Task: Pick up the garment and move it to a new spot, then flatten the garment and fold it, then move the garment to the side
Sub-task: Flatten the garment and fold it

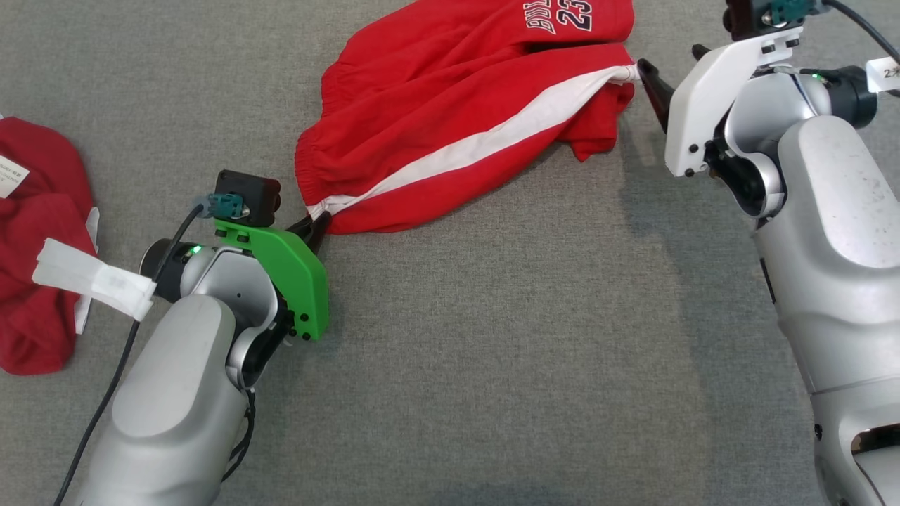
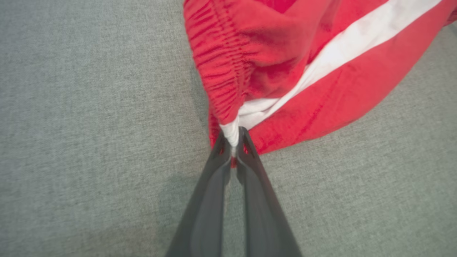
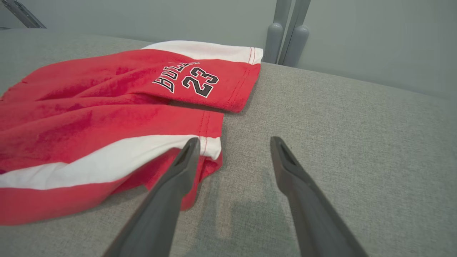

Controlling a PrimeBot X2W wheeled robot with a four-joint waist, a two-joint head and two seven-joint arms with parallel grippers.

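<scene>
The garment (image 1: pixel 457 105) – red shorts with a broad white stripe (image 1: pixel 492 140) down the side – lies rumpled on the far middle of the grey cloth-covered desk (image 1: pixel 492 351), its gathered waistband turned toward the robot's left and the leg hems toward its right. The left gripper (image 1: pixel 316 225), on the arm with the green mount (image 1: pixel 288 270), sits low at the near-left corner of the shorts. In the left wrist view its two dark fingers are pressed together at the tips (image 2: pixel 232 134), clamped on the bunched end of the white stripe where it meets the elastic waistband, with a sliver of red cloth showing between them lower down. The right gripper (image 1: pixel 671 65), under the white mount (image 1: pixel 710 98), is at the opposite end of the stripe. Its fingers stand wide apart (image 3: pixel 235 141): one tip is at the white hem corner of the leg, over or touching it – I cannot tell which – and the other is over bare desk beside the cloth, with nothing held. From that side the upper leg shows black and white lettering and the number 23 (image 3: pixel 185 80). Well off to the robot's left, apart from the shorts, lies a second red cloth (image 1: pixel 35 246) with a white label (image 1: pixel 10 176) on it.
</scene>
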